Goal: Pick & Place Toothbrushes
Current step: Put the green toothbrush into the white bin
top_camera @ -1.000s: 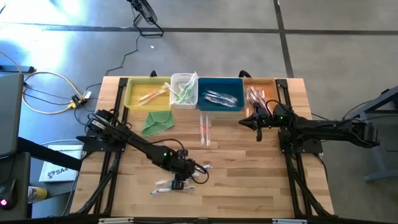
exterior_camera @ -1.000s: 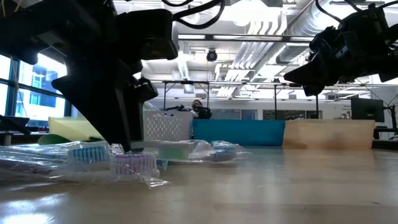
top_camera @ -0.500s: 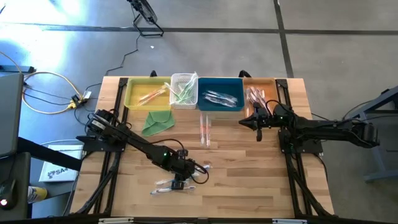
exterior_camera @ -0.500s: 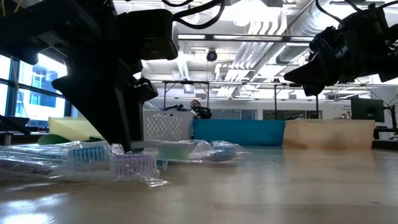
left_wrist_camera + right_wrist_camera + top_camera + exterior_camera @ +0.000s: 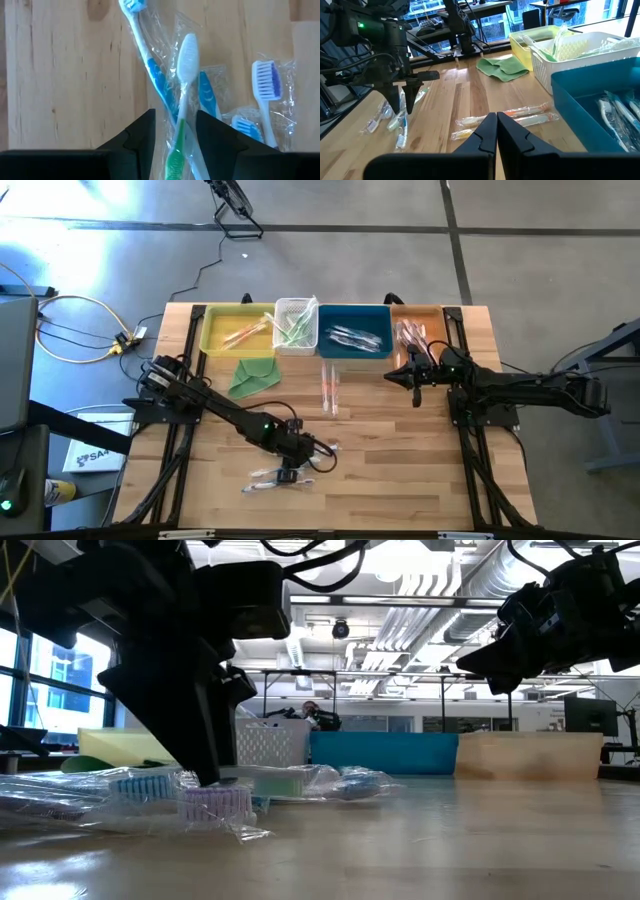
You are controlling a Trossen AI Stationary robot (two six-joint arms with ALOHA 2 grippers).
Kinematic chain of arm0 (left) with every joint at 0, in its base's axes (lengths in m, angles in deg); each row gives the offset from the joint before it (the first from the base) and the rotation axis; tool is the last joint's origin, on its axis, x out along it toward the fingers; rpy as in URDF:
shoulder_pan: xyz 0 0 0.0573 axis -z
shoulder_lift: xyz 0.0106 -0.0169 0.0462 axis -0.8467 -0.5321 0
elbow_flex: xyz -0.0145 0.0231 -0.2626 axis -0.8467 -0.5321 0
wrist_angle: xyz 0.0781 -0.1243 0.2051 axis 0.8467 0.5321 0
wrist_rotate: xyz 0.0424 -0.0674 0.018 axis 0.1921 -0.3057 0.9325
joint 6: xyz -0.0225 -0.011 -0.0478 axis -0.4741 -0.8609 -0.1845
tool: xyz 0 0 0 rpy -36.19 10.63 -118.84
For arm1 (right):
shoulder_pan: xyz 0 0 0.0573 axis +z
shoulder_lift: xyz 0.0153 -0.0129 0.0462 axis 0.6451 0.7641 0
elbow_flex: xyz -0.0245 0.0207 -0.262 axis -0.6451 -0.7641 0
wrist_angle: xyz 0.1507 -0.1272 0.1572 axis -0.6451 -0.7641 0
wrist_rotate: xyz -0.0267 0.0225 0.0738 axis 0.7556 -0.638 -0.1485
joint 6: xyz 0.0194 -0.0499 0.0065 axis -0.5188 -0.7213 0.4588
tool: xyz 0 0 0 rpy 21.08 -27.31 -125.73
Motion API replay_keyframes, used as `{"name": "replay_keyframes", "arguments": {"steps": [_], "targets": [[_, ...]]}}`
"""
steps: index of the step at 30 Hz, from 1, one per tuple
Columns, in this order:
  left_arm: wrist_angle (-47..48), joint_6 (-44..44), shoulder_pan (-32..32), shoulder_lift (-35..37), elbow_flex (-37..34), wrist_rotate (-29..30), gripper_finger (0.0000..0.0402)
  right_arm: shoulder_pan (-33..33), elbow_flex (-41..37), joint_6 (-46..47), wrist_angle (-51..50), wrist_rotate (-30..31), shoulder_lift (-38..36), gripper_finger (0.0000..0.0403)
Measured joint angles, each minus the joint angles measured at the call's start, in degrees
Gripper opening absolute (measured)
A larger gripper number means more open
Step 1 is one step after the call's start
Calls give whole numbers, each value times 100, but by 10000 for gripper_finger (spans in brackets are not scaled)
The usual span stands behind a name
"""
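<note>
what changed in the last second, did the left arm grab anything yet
Barely anything. The left hand shifted slightly over the loose toothbrushes near the table's front edge; a green one sits between its fingers, but nothing has been lifted. The right hand stayed shut in the air near the bins. The cloth and the two orange brushes mid-table did not move.
</note>
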Motion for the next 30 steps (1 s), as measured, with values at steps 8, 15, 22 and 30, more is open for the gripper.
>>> {"name": "replay_keyframes", "arguments": {"steps": [8, 15, 22, 30], "targets": [[0, -2, 2, 0, 0, -11, 126, -1, 0, 0, -1, 0, -1, 4], [0, -2, 2, 0, 0, -11, 71, 0, 0, 0, -4, 0, -1, 4], [0, -3, 2, 0, 0, -11, 42, 0, 0, 0, -7, 0, -1, 4], [0, -4, 4, 0, 0, -9, 14, 0, 0, -20, -9, 0, -1, 4]]}}
